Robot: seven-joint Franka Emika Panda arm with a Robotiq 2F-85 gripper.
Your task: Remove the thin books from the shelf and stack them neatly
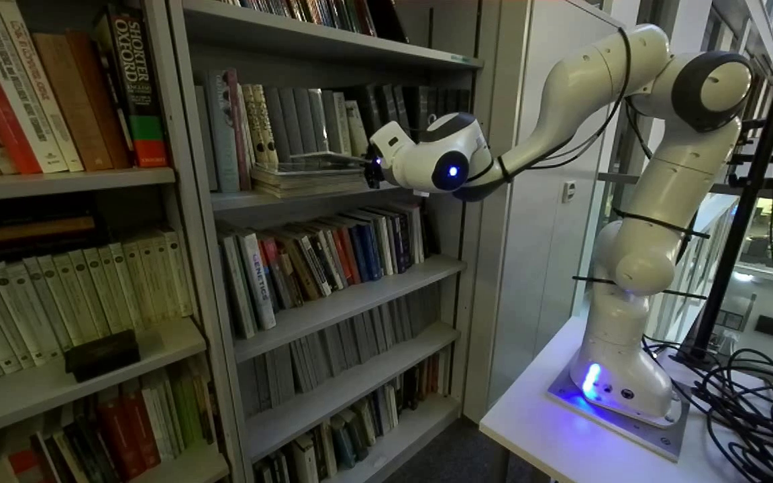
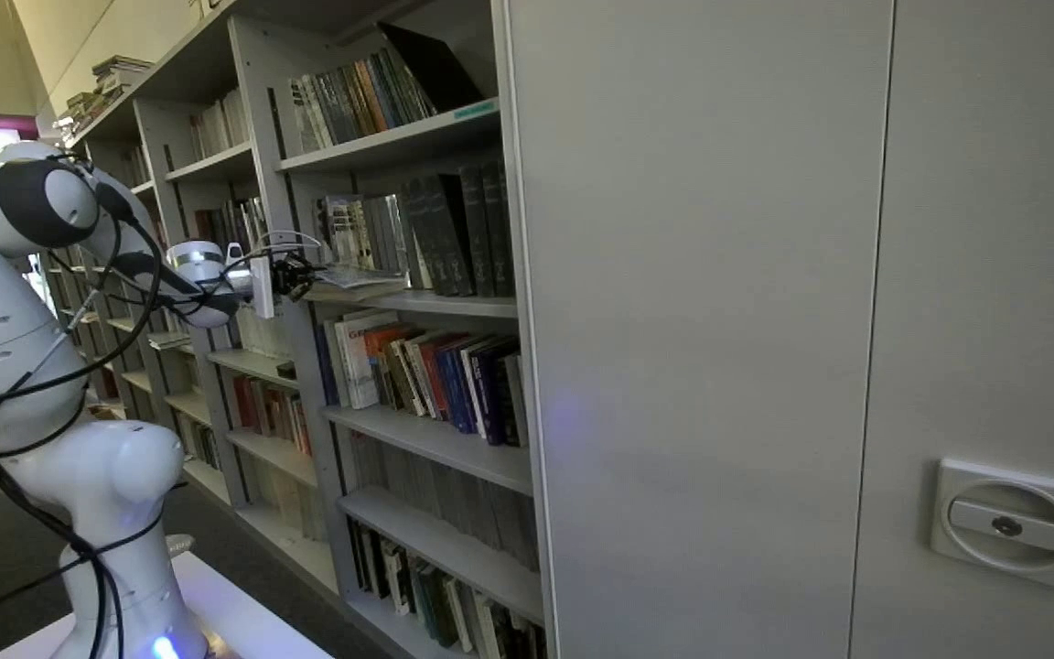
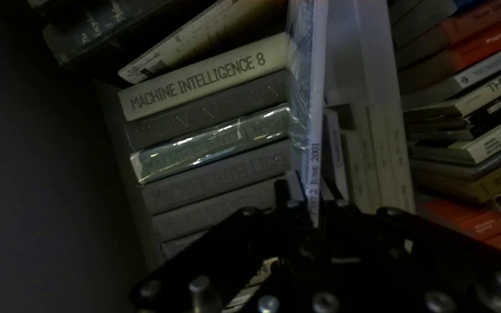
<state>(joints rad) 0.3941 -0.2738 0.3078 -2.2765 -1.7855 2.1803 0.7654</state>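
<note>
The jaws pinch a thin book (image 3: pixel 318 108) from both faces at its spine, where the wrist view alone makes "PART 2 JUNE 2001" legible. In an exterior view that book hangs just above the flat stack of thin books (image 1: pixel 309 182) on the shelf (image 1: pixel 242 202); whether the two touch, I cannot tell. Behind the stack, the wrist view gives the title of an upright cream volume (image 3: pixel 202 82), "MACHINE INTELLIGENCE 8", too small to read in both exterior views. Those take in the counter (image 1: pixel 527 404), lower than the stack, bearing the robot's base (image 1: pixel 628 376).
</note>
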